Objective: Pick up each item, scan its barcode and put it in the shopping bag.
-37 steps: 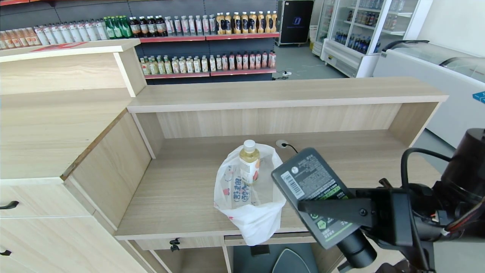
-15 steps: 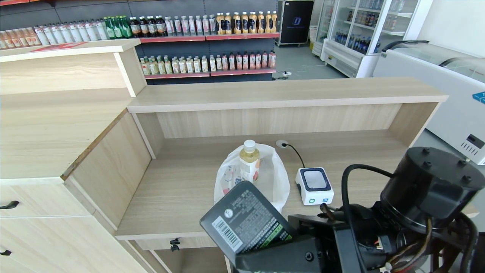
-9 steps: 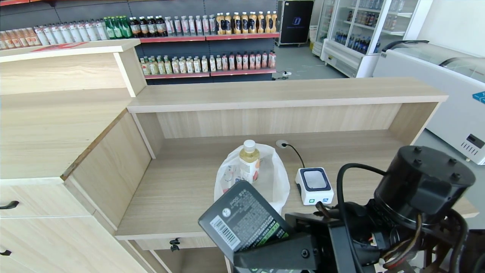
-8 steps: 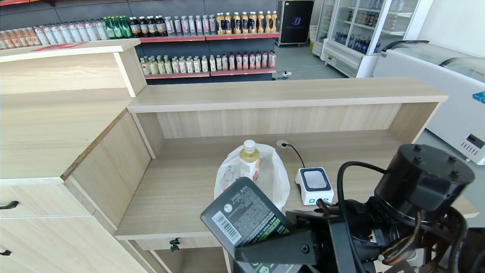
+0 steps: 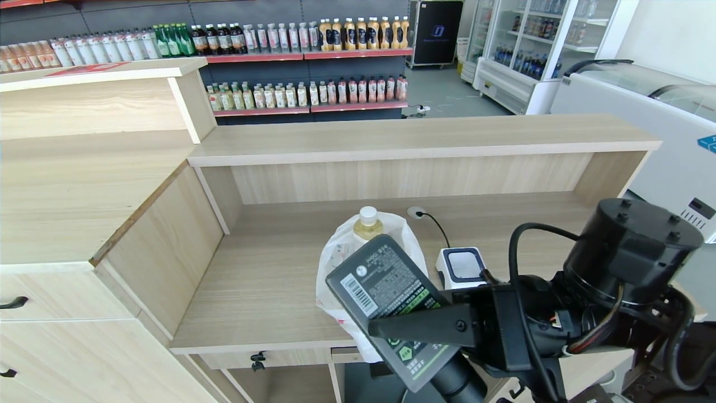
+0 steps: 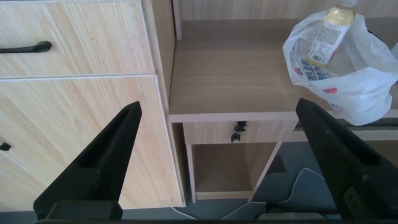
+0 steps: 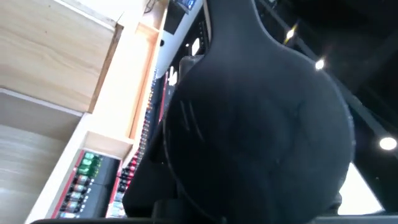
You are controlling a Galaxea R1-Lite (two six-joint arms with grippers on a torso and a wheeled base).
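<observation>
My right gripper is shut on a flat black package with a white barcode label facing up. It holds the package tilted above the front part of the white shopping bag, which stands open on the wooden counter. A bottle with a white cap stands upright inside the bag. The dark package looms close in the right wrist view. My left gripper is open and holds nothing, low in front of the counter's edge, away from the bag and bottle.
A small white barcode scanner sits on the counter right of the bag, its cable running to a hole at the back. A raised shelf borders the counter at the rear, a side wall and drawers at the left.
My right gripper first carried the package from over the scanner down to the left. In the last half second it has moved forward and right, over the bag's front.
</observation>
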